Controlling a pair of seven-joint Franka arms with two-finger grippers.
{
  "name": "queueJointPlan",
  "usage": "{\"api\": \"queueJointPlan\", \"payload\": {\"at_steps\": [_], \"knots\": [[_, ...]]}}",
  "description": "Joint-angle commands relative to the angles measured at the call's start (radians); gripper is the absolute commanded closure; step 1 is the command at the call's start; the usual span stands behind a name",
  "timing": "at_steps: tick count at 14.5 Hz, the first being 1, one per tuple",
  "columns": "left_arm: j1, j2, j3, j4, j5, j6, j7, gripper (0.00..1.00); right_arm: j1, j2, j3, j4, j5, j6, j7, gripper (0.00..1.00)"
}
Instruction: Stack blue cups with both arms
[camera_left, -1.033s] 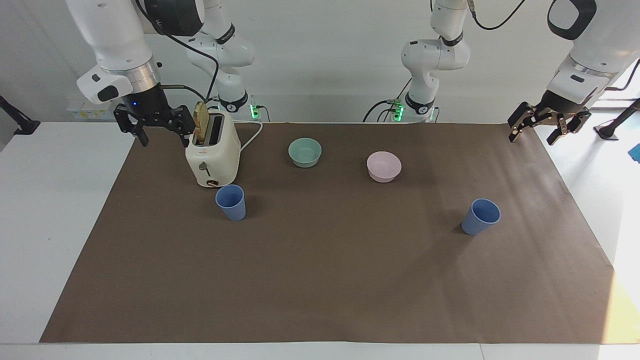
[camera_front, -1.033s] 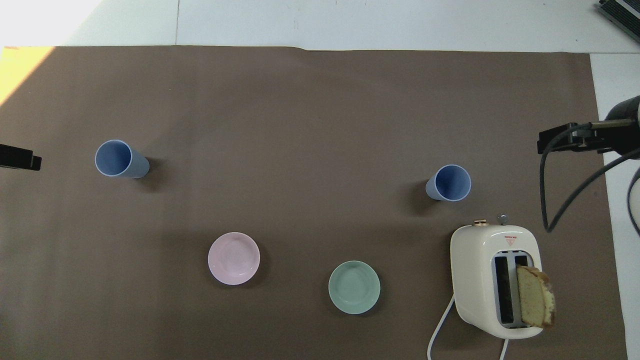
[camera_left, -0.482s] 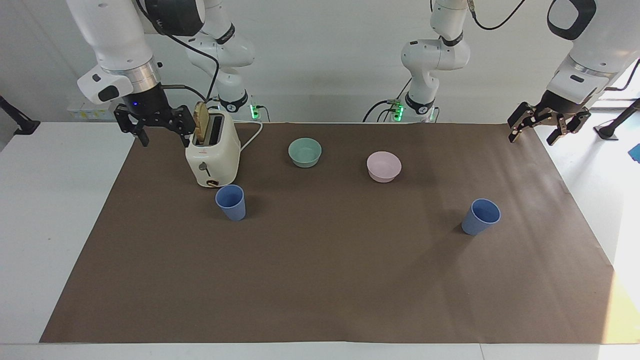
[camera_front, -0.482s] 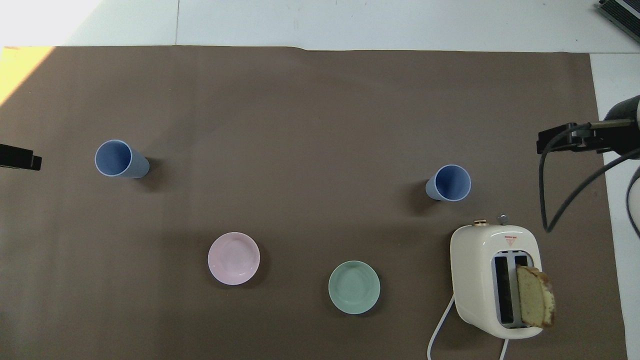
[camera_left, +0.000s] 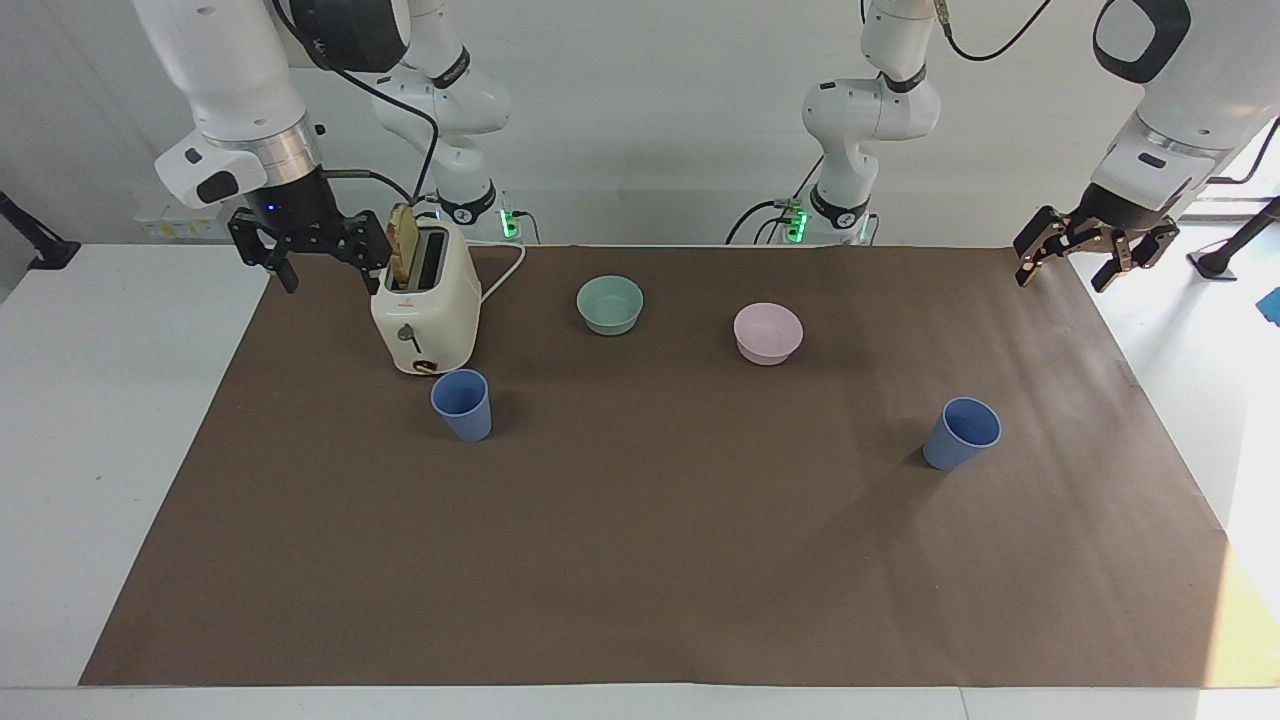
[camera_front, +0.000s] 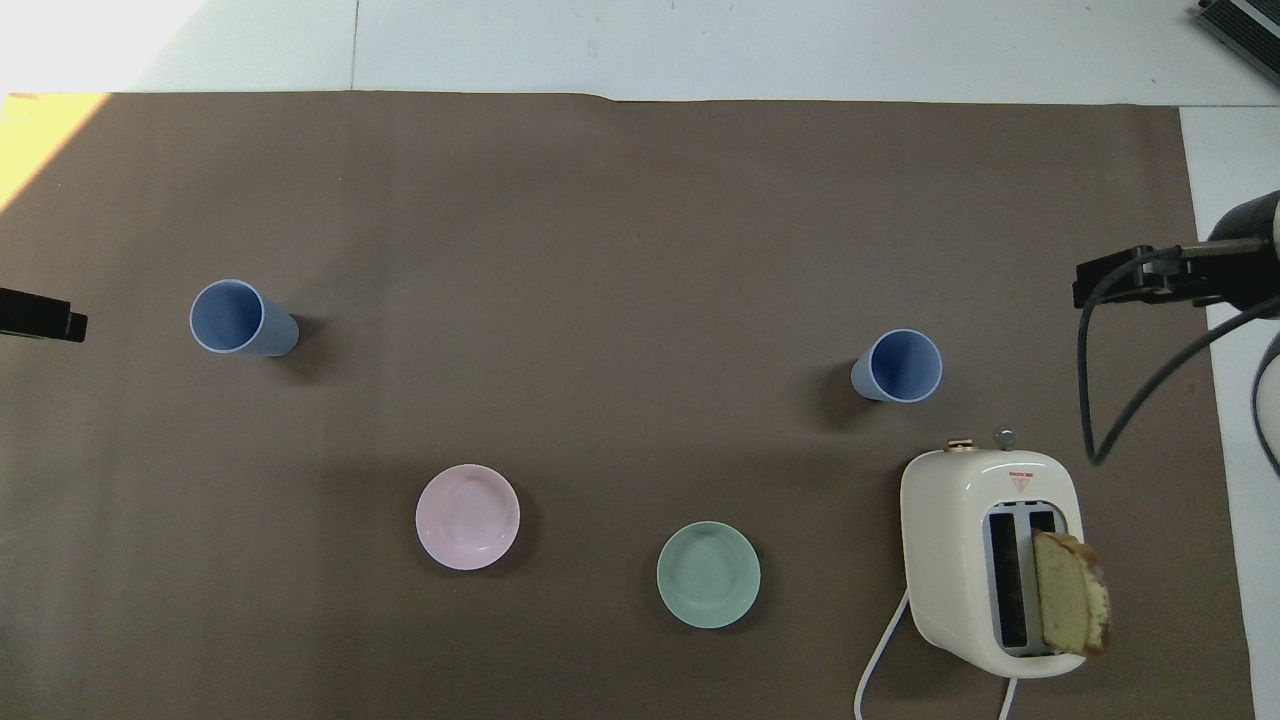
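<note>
Nothing has moved in the past second — the left gripper (camera_left: 1086, 262) still hangs at the brown mat's (camera_left: 640, 560) corner at the left arm's end of the table, on the edge nearest the robots. The right gripper (camera_left: 308, 262) hangs where it was, over the matching corner at the right arm's end, just beside the toaster (camera_left: 425, 312). Both claws stand spread wide and hold nothing.

For the task that means an opening moment: neither arm has started toward a cup, and the stacking is all still to do.

The two blue cups stand upright and well apart — one (camera_left: 462, 404) just in front of the toaster and farther from the robots than it, the other (camera_left: 962, 432) toward the left arm's end of the mat, about midway between the mat's near and far edges. Each looks empty from overhead, and each seems to sit within its own arm's side.

Between them and nearer the robots sit a green bowl (camera_front: 708, 574) and a pink bowl (camera_front: 467, 516), both empty. The toaster has one slice of bread (camera_front: 1070, 607) standing up out of the slot on the side toward the right gripper; the other slot shows nothing in it.
</note>
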Motion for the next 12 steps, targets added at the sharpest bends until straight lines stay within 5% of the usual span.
{"api": "queueJointPlan", "payload": {"at_steps": [1, 12], "knots": [[-0.010, 0.004, 0.008, 0.004, -0.003, 0.013, 0.012, 0.00, 0.000, -0.025, -0.007, -0.034, 0.007, 0.024, -0.017, 0.00], [-0.010, 0.001, 0.006, -0.004, -0.006, 0.042, 0.018, 0.00, 0.000, -0.032, -0.007, -0.044, 0.007, 0.024, -0.018, 0.00]]}}
